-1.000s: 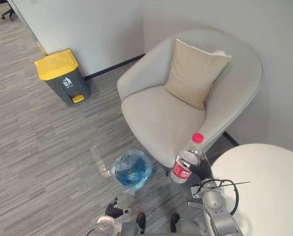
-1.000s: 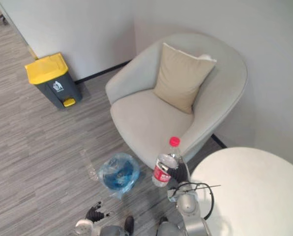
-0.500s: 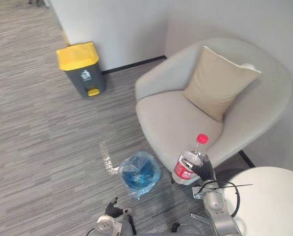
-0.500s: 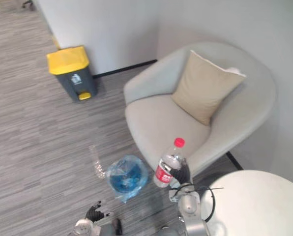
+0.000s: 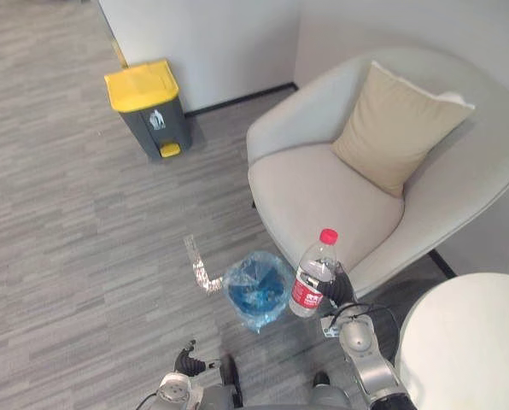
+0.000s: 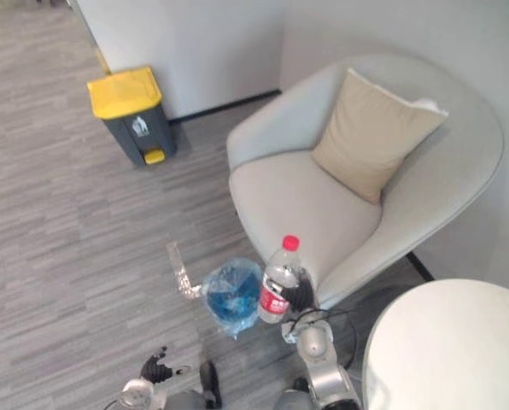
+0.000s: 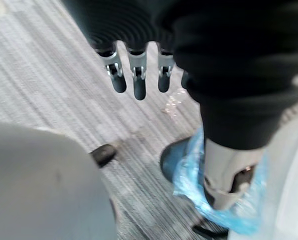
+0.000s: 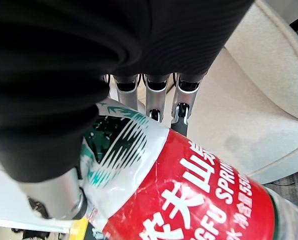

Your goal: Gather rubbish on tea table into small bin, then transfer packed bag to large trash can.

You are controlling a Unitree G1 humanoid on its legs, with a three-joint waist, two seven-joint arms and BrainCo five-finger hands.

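Right robot hand (image 5: 338, 288) is closed round a clear plastic water bottle (image 5: 313, 275); its fingers (image 8: 154, 102) curl against the bottle's side next to the red label, and the thumb presses from the other side. The bottle is held in the air, off the floor (image 5: 67, 256). Its long axis runs close to vertical, with the red cap on top and the base below. It leans slightly, so the cap tips toward the armchair (image 5: 323, 184) and the base toward the robot. The red label wraps the lower half, and the grip sits at about label height.

From the head views the bottle stands between the small bin (image 5: 257, 289) and the armchair's front edge, just beside the bin's rim on the chair side; whether its base hangs over the opening I cannot tell. The small bin is lined with a blue bag and stands on the floor close to the armchair. A flat strip of clear plastic (image 5: 201, 265) lies on the floor just beside the bin, on the side away from the chair.

The large trash can (image 5: 148, 107) — dark grey, yellow lid down — stands by the wall, well apart from the bin. A beige cushion (image 5: 400, 128) leans on the armchair's back; the round white counter (image 5: 468, 342) is on the robot's right, near the right arm.

Left robot hand (image 5: 189, 362) hangs low at the robot's left side; its fingers (image 7: 137, 75) are straight and relaxed, pointing at the floor.
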